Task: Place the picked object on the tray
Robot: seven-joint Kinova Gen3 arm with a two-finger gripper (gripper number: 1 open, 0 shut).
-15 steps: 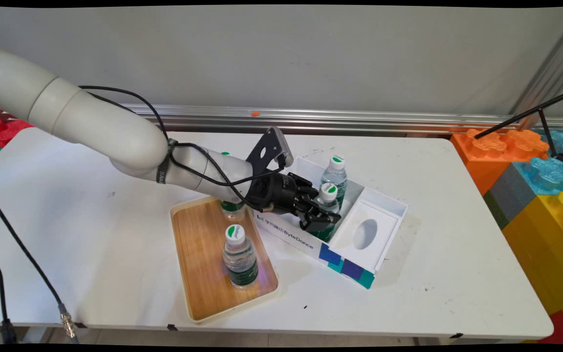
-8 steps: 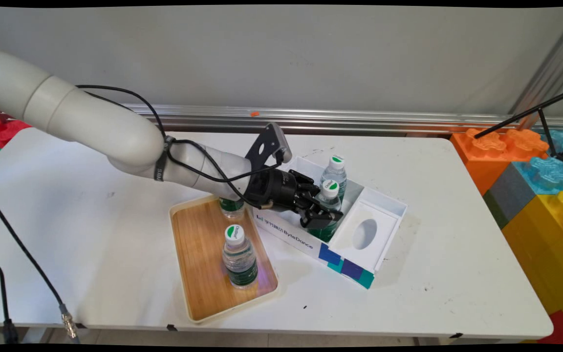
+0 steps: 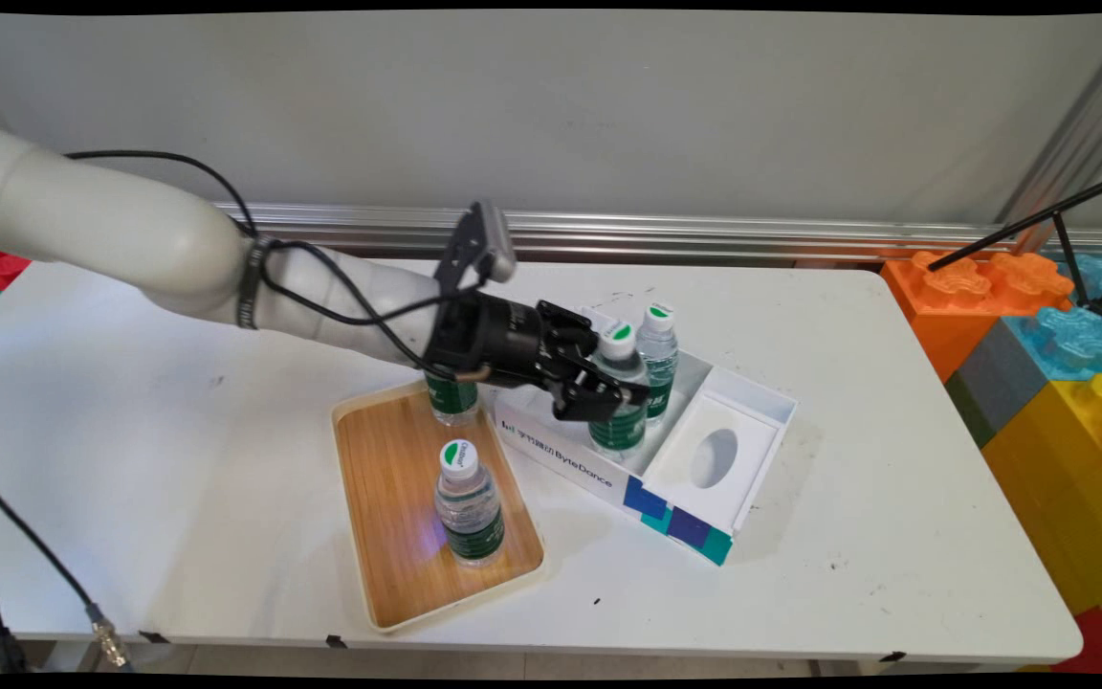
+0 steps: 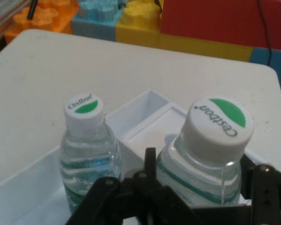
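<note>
My gripper (image 3: 601,394) is shut on a small clear water bottle (image 3: 618,378) with a white cap and green label, held upright just above the left compartment of a white ByteDance box (image 3: 599,471). In the hand view the held bottle (image 4: 210,145) fills the space between the fingers of the gripper (image 4: 201,187). A second bottle (image 3: 658,346) stands in the same compartment, close behind the held one, and this second bottle (image 4: 86,136) appears to the left in the hand view. The box's right part has an oval cut-out.
A wooden tray (image 3: 388,498) lies left of the box with one bottle (image 3: 468,502) near its front and another bottle (image 3: 453,397) at its far end, partly behind the arm. Large coloured toy blocks (image 3: 1039,364) and a black stand (image 3: 1082,258) are at the right.
The gripper has risen and shifted left with the bottle in it; the bottle has come up out of the box compartment. The other bottles have not moved.
</note>
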